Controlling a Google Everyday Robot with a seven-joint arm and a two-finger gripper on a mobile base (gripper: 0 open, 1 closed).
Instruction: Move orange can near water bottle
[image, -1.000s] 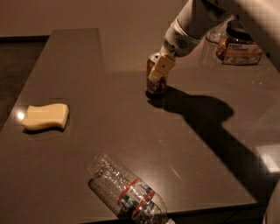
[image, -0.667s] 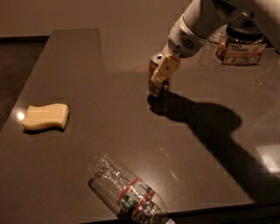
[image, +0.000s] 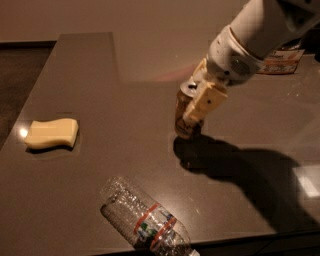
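The bottle (image: 146, 224) lies on its side at the near edge of the worktop (image: 125, 165), cap end pointing near-right and its red bands facing up. Farther back on the left a yellow sponge (image: 51, 133) rests flat, well apart from everything else.

Right of centre, the gripper (image: 190, 118) comes in from the far right with its jaws closed on the can (image: 181, 107). 1 cream finger crosses the can's front and the other is hidden behind it. The can leans a little, silver top toward the far right. Its base seems just clear of the worktop, with the shadow starting right beneath it, though I cannot tell for sure that it is lifted. At the far right a labelled jar (image: 282, 61) stands partly hidden behind the arm.

As for progress, the grasp is made and the carry looks under way, but the can is still apart from the bottle, with bare worktop between them. What is left, as I judge it, is to bring the can nearer and leftward, set it upright beside the bottle and let go.

Compared with 1 second ago, the can and gripper sit nearer the bottle, and the arm covers more of the jar. The bottle and sponge have not moved.
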